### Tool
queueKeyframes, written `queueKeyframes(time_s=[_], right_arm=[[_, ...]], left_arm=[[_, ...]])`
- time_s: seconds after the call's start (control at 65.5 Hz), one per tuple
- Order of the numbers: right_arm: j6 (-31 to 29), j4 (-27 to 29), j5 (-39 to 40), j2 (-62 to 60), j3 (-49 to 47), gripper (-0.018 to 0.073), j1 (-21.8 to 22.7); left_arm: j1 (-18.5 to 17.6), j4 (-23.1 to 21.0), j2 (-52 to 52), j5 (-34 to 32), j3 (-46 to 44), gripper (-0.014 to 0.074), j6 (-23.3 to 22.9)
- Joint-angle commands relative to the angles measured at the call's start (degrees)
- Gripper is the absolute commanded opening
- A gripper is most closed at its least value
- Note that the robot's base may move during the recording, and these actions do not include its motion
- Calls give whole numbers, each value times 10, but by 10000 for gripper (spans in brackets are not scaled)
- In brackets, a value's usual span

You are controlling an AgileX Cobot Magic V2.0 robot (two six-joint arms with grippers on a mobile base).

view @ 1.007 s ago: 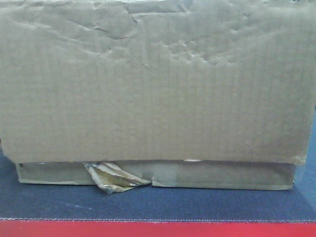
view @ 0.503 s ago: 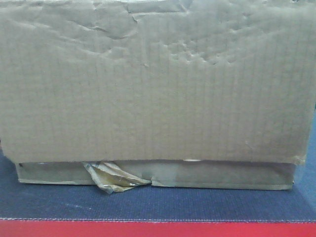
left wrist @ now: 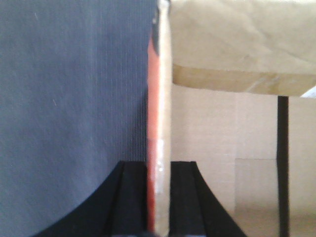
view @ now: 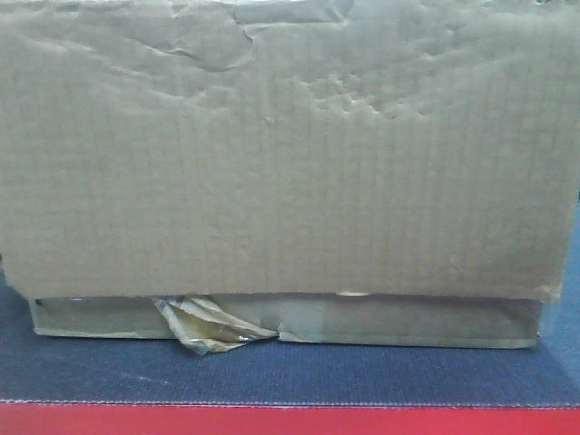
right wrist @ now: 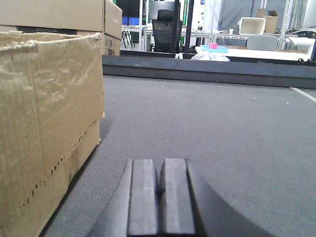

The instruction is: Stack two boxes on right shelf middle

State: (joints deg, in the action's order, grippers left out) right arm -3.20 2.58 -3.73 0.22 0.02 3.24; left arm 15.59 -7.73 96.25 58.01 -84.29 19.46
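Observation:
A wide brown cardboard box (view: 290, 154) with a creased face fills the front view. A crumpled tape scrap (view: 213, 326) hangs at its lower edge, and it stands on a dark mat (view: 290, 376) with a red edge (view: 290, 421). In the right wrist view the same kind of box (right wrist: 44, 113) stands at the left, and my right gripper (right wrist: 161, 168) lies shut and empty low over the mat (right wrist: 207, 118). My left gripper (left wrist: 158, 168) has its fingers on both sides of a cardboard box's red-sided wall (left wrist: 153, 98), with cardboard (left wrist: 237, 39) beyond. The shelf is out of view.
More cardboard boxes (right wrist: 59, 15) stand behind the near one. A dark raised ledge (right wrist: 197, 69) bounds the mat's far side. Beyond it are an office chair (right wrist: 165, 32) and tables. A black strip (left wrist: 283, 163) runs down the cardboard in the left wrist view.

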Motion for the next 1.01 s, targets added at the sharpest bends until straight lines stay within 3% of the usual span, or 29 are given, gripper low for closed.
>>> queueKeyframes(time_s=[0.0,0.244,0.442,0.564,0.748,0.854,0.992], right_arm=[[-2,0,12,-2,0,-162,3],[-2,0,12,-2,0,-162,3],[-2,0,12,-2,0,-162,3],[-2,0,12,-2,0,-162,3],[-2,0,12,-2,0,-162,3],[-2,0,12,-2,0,-162,3],[-2,0,12,-2,0,-162,3]], left_arm=[[3,-7,0,-7,-40,-111,0],[31,-8,-7,18,-212,-111,-47],[9,-2,-7,78,-367,-111,-108],[-53,63,-7,120,-449,-111,-205],[-209,192,-7,120,-496,-111,-339],[-291,203,-1,120,-489,-111,-413],[-371,203,23,120,-470,-111,-428]])
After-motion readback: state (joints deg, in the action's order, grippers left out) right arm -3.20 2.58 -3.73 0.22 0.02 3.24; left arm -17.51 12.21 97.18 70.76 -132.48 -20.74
